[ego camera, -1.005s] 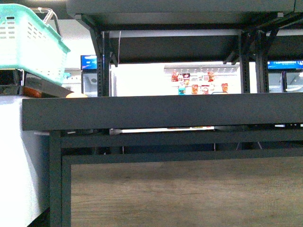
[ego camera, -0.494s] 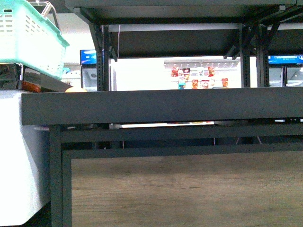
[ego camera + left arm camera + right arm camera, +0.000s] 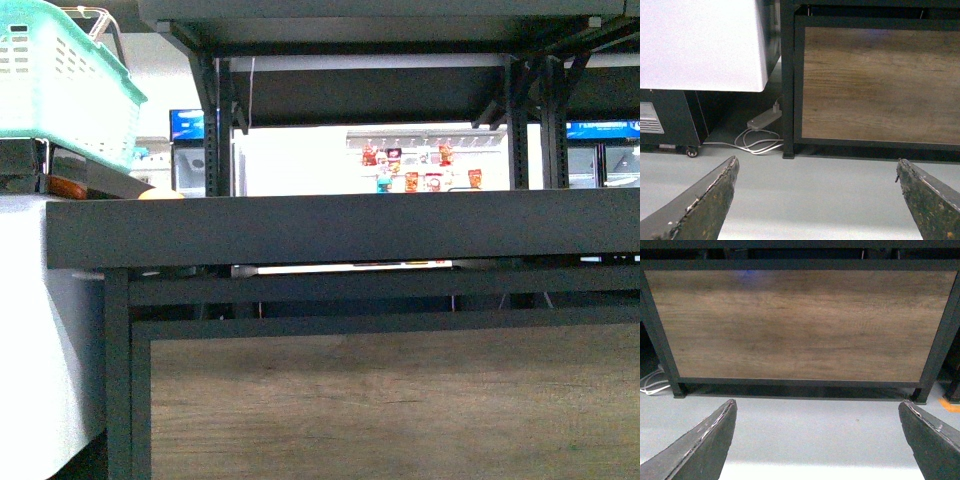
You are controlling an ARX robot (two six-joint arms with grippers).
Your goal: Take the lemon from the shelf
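The shelf is a black metal rack whose deep front lip spans the front view, with another tier above. A small yellow-orange rounded top peeks over the lip at the far left; I cannot tell if it is the lemon. Neither arm shows in the front view. My left gripper is open over the bare grey floor, facing the rack's left leg. My right gripper is also open, low in front of the rack's wooden panel. Nothing lies between either pair of fingers.
A teal basket sits on a white cabinet left of the rack. A power strip with white cables lies on the floor between cabinet and rack leg. Bright store shelving shows behind the rack.
The front view has bobbed: the shelf lip rose in the picture half a second ago and has dropped back a little. Nothing on the shelf has moved.
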